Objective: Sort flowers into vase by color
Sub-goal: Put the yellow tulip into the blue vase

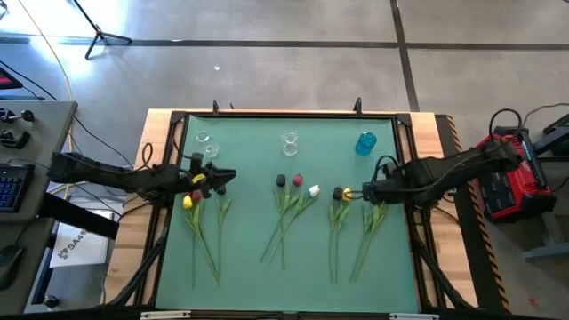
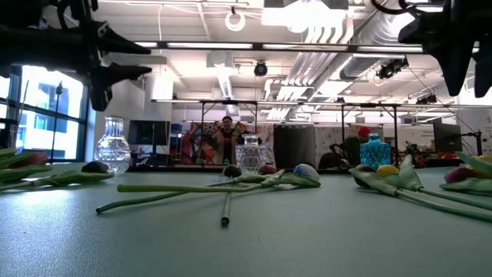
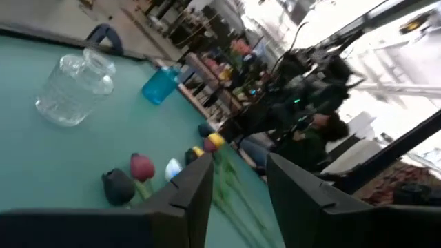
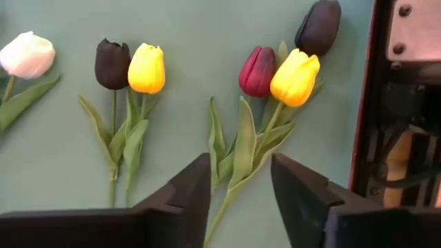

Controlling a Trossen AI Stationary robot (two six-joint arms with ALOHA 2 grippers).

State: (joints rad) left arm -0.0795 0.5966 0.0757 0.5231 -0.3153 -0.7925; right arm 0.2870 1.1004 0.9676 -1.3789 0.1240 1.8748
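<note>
The tulips lie flat on the green mat in three loose groups. The left group [image 1: 194,203] has yellow and red heads, the middle group [image 1: 296,184] black, red and white. The right side holds a black and yellow pair [image 4: 129,67] and a red, yellow and black trio [image 4: 282,72]. My left gripper [image 1: 226,180] hangs open above the left group's heads, pointing toward the table's right [image 3: 238,165]. My right gripper [image 1: 363,191] is open, high over the trio's stems and leaves [image 4: 241,165]. Neither touches a flower.
Three vases stand along the far side: a clear one on the left [image 1: 204,142], a clear one in the middle [image 1: 290,142] and a blue one on the right [image 1: 365,143]. A dark frame [image 1: 409,213] borders the mat. A person [image 2: 227,135] stands in the room beyond.
</note>
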